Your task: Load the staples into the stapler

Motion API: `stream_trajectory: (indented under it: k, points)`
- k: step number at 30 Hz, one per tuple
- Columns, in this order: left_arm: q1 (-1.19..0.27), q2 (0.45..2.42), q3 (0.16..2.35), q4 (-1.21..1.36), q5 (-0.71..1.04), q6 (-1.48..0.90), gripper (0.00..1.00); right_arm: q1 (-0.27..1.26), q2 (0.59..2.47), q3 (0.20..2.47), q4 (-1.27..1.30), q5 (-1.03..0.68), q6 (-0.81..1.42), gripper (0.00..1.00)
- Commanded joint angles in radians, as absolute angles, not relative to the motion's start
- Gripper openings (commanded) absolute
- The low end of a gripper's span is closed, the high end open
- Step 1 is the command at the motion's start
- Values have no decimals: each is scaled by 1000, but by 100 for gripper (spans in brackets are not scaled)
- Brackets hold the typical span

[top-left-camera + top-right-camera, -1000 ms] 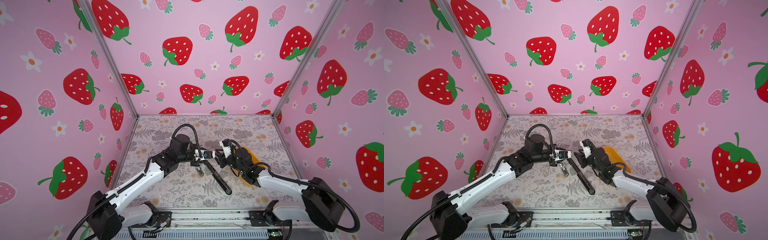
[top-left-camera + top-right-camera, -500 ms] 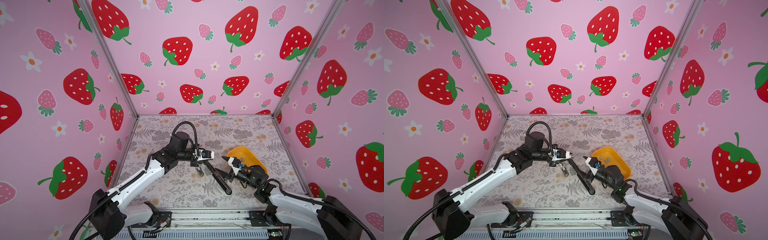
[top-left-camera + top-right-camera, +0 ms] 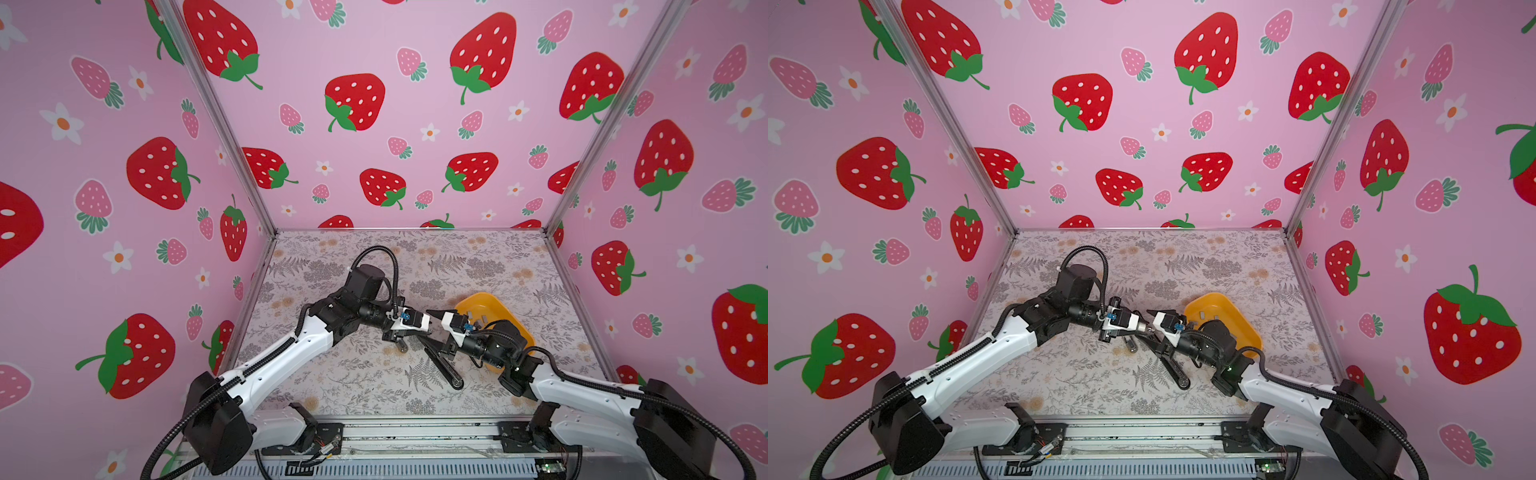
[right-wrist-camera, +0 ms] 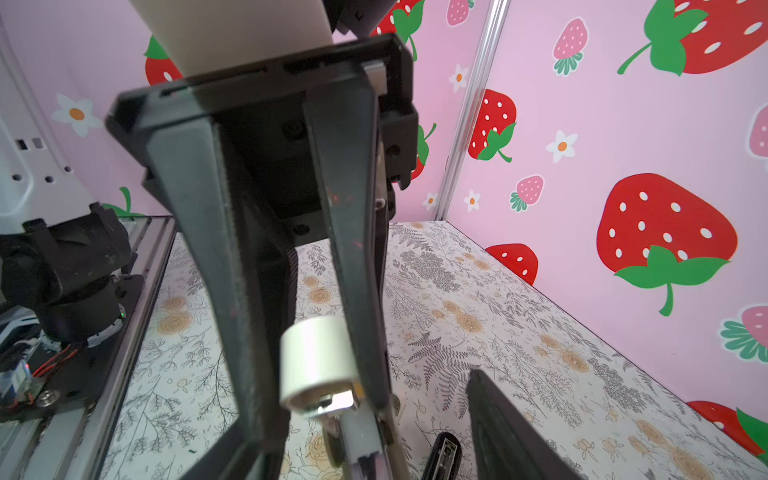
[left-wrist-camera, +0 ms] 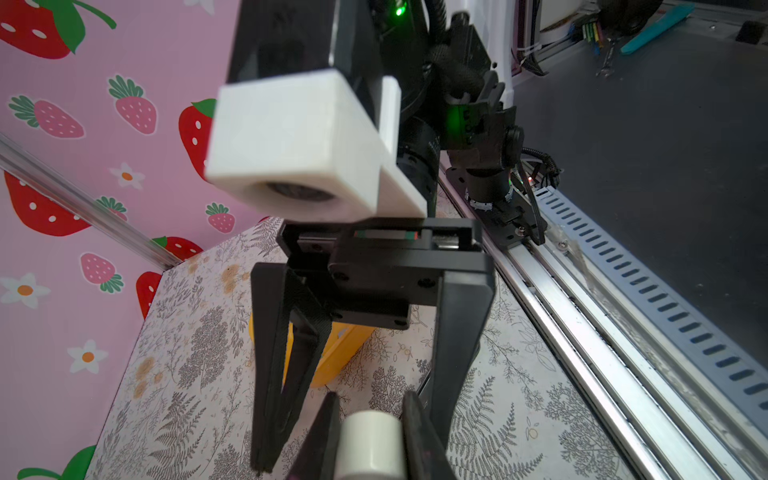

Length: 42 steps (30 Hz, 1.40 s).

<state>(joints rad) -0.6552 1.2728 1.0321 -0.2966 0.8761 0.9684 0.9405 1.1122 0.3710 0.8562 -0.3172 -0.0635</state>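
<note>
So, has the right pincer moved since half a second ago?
Yes. In a top view the right pincer has shifted left, away from the left rim of the yellow tray, which has stayed in place.

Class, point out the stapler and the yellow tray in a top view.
stapler (image 3: 446, 369), in a top view, near end of its black body.
yellow tray (image 3: 482, 296), in a top view, on its far rim.

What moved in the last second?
The right gripper pulled back toward the front edge, then reached in again. It now hangs open, facing the left gripper. I see nothing picked up or dropped. The left gripper stayed shut but moved a little, and the black stapler and yellow tray did not move.
</note>
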Motion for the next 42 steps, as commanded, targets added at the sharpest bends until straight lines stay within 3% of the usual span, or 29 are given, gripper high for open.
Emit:
stream_trajectory:
  k: [1,17,18,20,23,26,29,34,42]
  points:
    - [-661,1278,1079,-305,925,985,0,948,1135,404,813,-334,-85,63]
    - [-661,1271,1076,-292,933,974,0,948,1198,441,786,-349,-79,33]
    - [-662,1267,1074,-288,926,970,3,949,1201,444,787,-343,-75,32]
    - [-660,1257,1055,-239,899,940,22,949,1201,445,781,-304,-58,30]
    - [-655,1231,997,-109,841,866,40,945,1199,444,781,-195,-5,28]
    - [-638,1209,965,-14,756,785,50,933,1191,435,787,-141,33,22]
    - [-610,1200,959,38,682,727,52,916,1186,430,788,-100,61,17]
    - [-554,1196,923,150,526,635,52,894,1186,443,768,-22,146,16]
    - [-467,1181,870,281,144,508,52,932,1313,698,390,41,256,6]
